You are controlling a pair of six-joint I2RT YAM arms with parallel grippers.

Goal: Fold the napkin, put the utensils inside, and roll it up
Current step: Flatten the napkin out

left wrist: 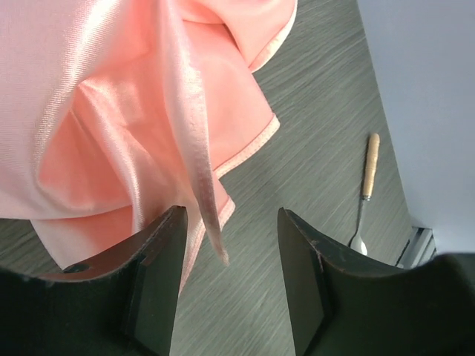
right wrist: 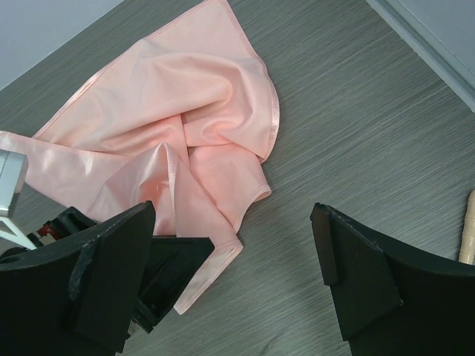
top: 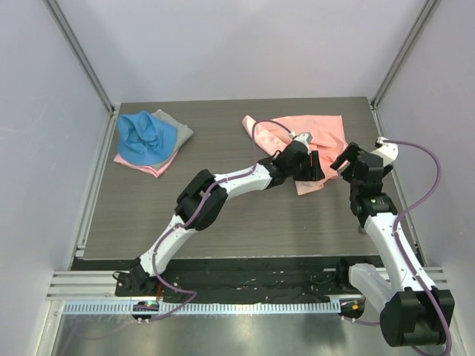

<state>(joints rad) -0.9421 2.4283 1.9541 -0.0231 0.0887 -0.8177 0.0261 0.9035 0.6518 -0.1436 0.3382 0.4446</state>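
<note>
Top external view shows a large, shiny salmon-pink satin napkin [top: 315, 133] lying crumpled at the far right of the dark wood-grain table [top: 245, 222]. Both arms reach to its near edge. The left gripper [top: 316, 166] sits over the cloth's near corner, and the right gripper [top: 344, 164] is just beside it to the right. At the far left of the table, well apart, a bunched blue cloth [top: 143, 136] lies on a grey cloth [top: 177, 126] and a flat pink cloth [top: 141, 165].

From the left wrist, the left gripper [left wrist: 230, 278] has its jaws parted. A narrow raised fold of the napkin [left wrist: 111, 111] runs down into the gap, and neither finger clamps it. To the right, on bare table, lies a small slim spoon with a silver bowl and a golden-tan handle [left wrist: 366, 185], apart from the cloth.

From the right wrist, the right gripper [right wrist: 234, 282] is spread wide over bare table and holds nothing. The napkin [right wrist: 171, 126] lies ahead and to its left. The tip of the spoon's handle [right wrist: 467, 237] shows at the right edge.
</note>
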